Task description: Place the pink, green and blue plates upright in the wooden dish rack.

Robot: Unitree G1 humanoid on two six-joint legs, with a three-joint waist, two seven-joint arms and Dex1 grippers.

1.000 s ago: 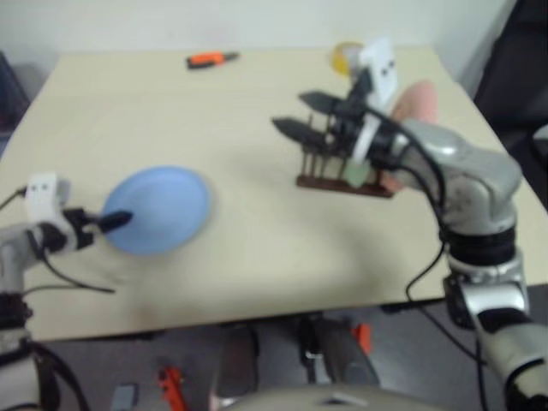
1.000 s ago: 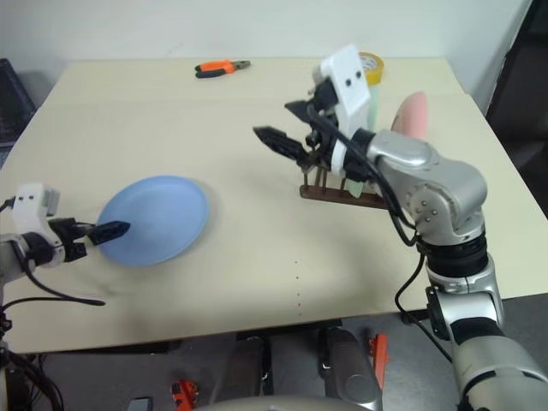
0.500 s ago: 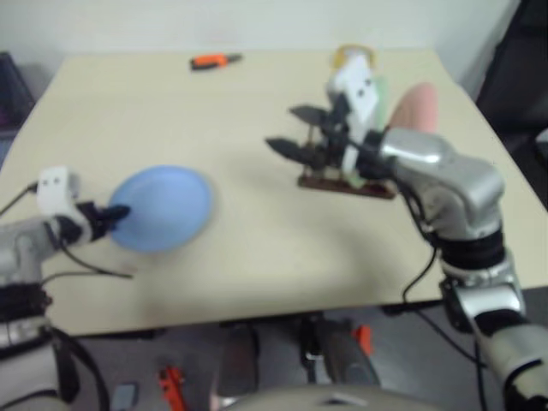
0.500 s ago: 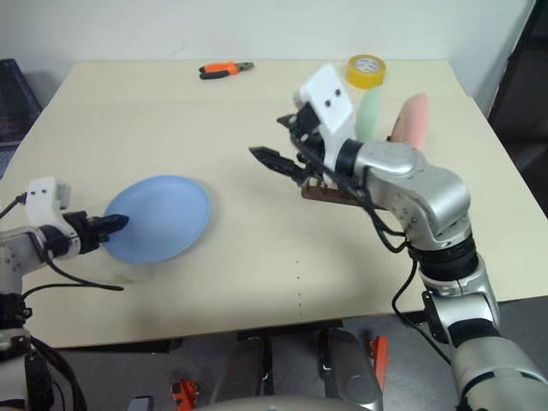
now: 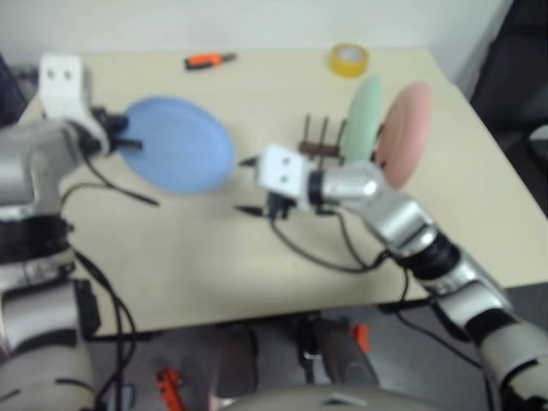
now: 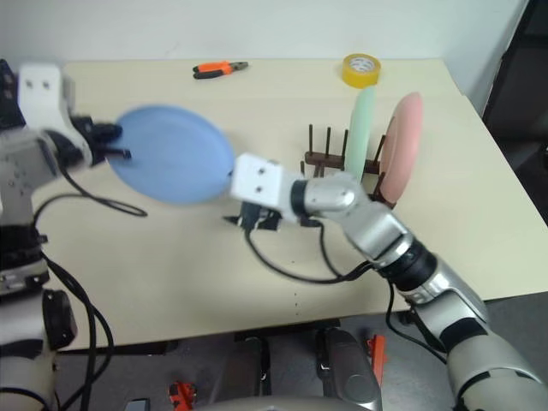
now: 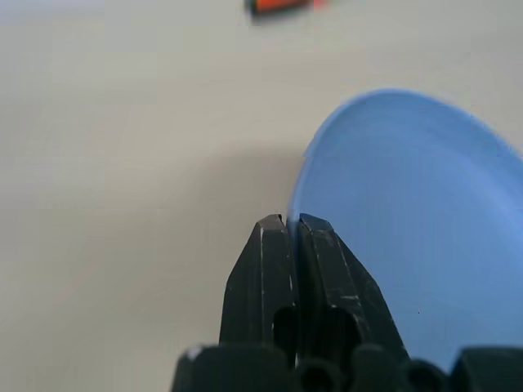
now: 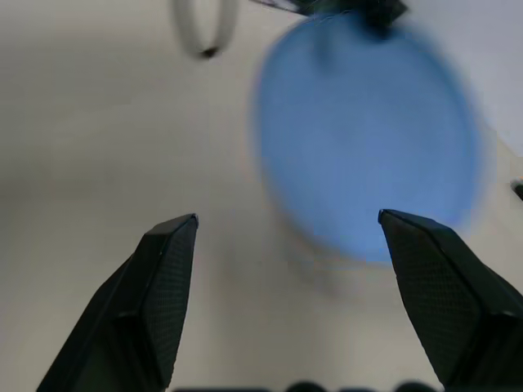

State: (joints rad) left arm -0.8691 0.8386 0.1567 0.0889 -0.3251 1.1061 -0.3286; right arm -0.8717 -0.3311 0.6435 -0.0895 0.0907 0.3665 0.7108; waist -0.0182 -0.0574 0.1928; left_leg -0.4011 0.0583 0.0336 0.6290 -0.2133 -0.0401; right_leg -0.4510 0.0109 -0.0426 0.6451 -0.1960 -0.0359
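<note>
The light blue plate (image 6: 175,154) hangs tilted above the left half of the table, and my left gripper (image 6: 116,141) is shut on its left rim. In the left wrist view the black fingertips (image 7: 282,233) pinch the edge of the blue plate (image 7: 409,229). My right gripper (image 6: 231,199) is open with nothing in it and points left, just right of the plate and below its edge. The blue plate (image 8: 368,139) lies ahead of that gripper's spread fingers (image 8: 163,286). The green plate (image 6: 360,128) and pink plate (image 6: 401,145) stand upright in the wooden dish rack (image 6: 318,158).
Orange-handled pliers (image 6: 218,67) lie at the far edge of the table. A yellow tape roll (image 6: 360,68) sits behind the rack. The rack's left pegs stand free. Black cables trail from both wrists over the tabletop (image 6: 171,257).
My left gripper shut on the blue plate's rim and raised it off the table. My right gripper swung away from the rack, down and left toward the plate.
</note>
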